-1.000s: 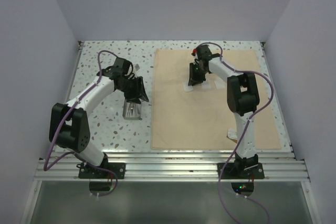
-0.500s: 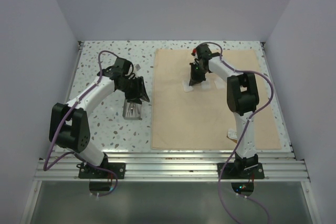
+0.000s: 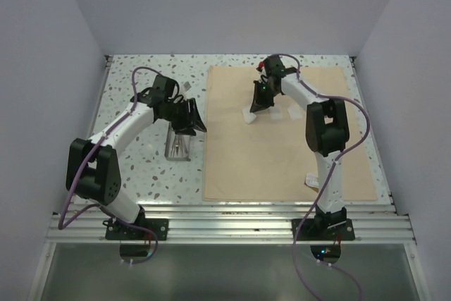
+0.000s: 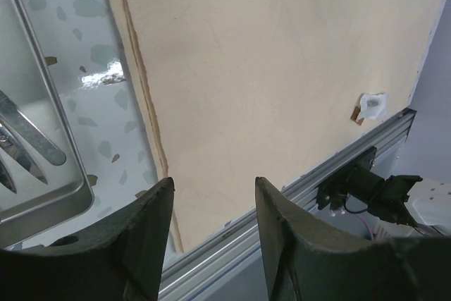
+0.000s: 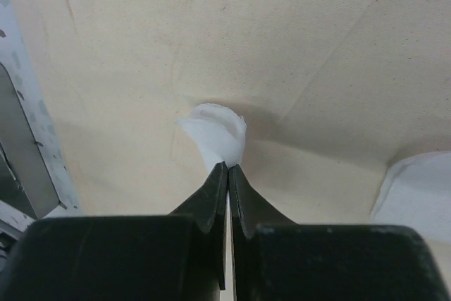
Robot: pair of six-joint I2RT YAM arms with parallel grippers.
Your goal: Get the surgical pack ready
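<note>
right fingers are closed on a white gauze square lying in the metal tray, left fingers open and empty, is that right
Not quite. The right fingers are closed on the white gauze square, but it lies on the tan cloth, not in the metal tray; the right wrist view shows this. The left fingers are open and empty.

The left arm [image 3: 116, 132] reaches forward from its base with the elbow bent. Its pincer [image 4: 211, 192] is held up in the air, the two fingers parted and nothing between them. The right arm [image 3: 320, 125] stretches toward the far side and bends back leftward at the wrist, its pincer [image 5: 227, 168] pointing down with the fingertips pressed together on a pinch of white gauze [image 5: 217, 132].
</note>
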